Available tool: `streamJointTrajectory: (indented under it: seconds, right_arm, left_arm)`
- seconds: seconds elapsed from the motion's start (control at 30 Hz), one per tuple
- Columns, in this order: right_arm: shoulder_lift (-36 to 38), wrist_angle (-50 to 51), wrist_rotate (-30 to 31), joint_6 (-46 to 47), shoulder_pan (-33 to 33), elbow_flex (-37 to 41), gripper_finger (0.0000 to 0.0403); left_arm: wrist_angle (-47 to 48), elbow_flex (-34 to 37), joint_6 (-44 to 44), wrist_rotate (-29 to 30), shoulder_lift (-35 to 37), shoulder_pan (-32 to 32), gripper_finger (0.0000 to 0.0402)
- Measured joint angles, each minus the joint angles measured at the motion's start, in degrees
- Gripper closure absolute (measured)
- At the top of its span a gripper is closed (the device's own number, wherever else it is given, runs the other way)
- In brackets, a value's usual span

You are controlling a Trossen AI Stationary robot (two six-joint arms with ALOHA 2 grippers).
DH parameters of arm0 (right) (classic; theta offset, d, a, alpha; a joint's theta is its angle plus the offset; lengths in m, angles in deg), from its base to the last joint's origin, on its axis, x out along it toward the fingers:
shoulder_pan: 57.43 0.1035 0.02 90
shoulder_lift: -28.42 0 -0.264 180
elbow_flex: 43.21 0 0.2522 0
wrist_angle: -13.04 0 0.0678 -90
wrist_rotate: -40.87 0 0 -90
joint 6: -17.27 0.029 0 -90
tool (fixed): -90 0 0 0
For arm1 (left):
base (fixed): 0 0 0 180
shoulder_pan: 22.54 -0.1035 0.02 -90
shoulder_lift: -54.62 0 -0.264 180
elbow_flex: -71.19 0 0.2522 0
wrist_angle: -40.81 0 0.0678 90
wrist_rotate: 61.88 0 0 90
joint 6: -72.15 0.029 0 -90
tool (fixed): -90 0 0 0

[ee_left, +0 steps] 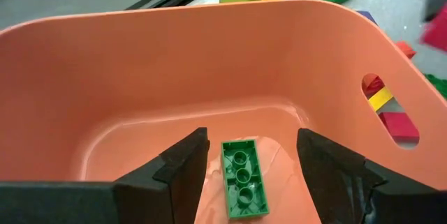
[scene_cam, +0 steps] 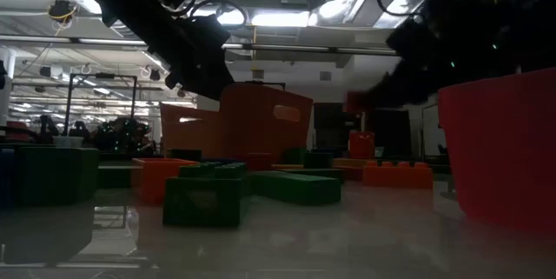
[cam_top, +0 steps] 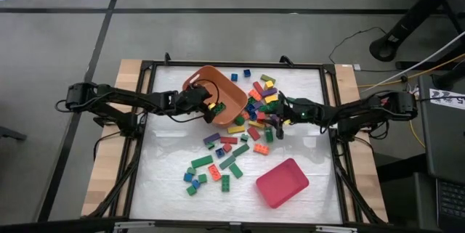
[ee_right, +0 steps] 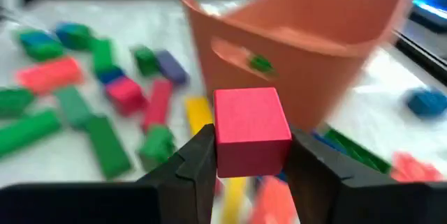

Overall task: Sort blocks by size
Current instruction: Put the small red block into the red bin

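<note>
Many coloured blocks (cam_top: 240,128) lie loose on the white table, most between the orange tub (cam_top: 218,88) and the pink-red tray (cam_top: 282,183). My left gripper (ee_left: 251,139) reaches into the tub, open. A green block (ee_left: 244,180) lies hollow side up on the tub's floor between its fingers, which stay apart from it. My right gripper (ee_right: 251,140) hovers over the pile to the right of the tub (ee_right: 307,28), shut on a pink-red block (ee_right: 250,123). My right gripper pinches the pink-red block by two opposite sides (ee_right: 222,147) between its two fingers. The fingers come nearly level from the table's right side, slanting a little down. The block sits upright in the hold and seems clear of the blocks under it.
The tub stands at the table's far middle, the tray at the near right. Loose blocks cover the middle and near left (cam_top: 207,171). A black frame (cam_top: 145,117) runs around the table's edge. Cables (cam_top: 363,37) lie on the floor beyond.
</note>
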Motion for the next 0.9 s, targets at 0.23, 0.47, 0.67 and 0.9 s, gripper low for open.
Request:
streamJointTrajectory:
  seconds: [0.23, 0.47, 0.67, 0.9]
  right_arm:
    - [0.0, 5.8, -20.1, 1.1, 0.0, -6.6, 0.0258]
    - [0.0, 11.6, -43.5, 9.1, 1.2, -10.0, 0.0264]
    - [0.0, 14.4, -47.8, 11.2, 8.2, -10.1, 0.0262]
    - [0.0, 20.6, -39.5, 11.3, 18.1, -10.1, 0.0261]
  left_arm:
    - [-0.3, 0.0, 1.8, 0.0, 1.7, 0.0, 0.0194]
    - [-0.1, 0.0, 2.0, 0.0, 3.2, 0.0, 0.0194]
    - [-0.2, 0.0, 1.5, 0.0, 3.2, 0.0, 0.0194]
    - [-0.2, 0.0, 1.5, 0.0, 3.2, 0.0, 0.0194]
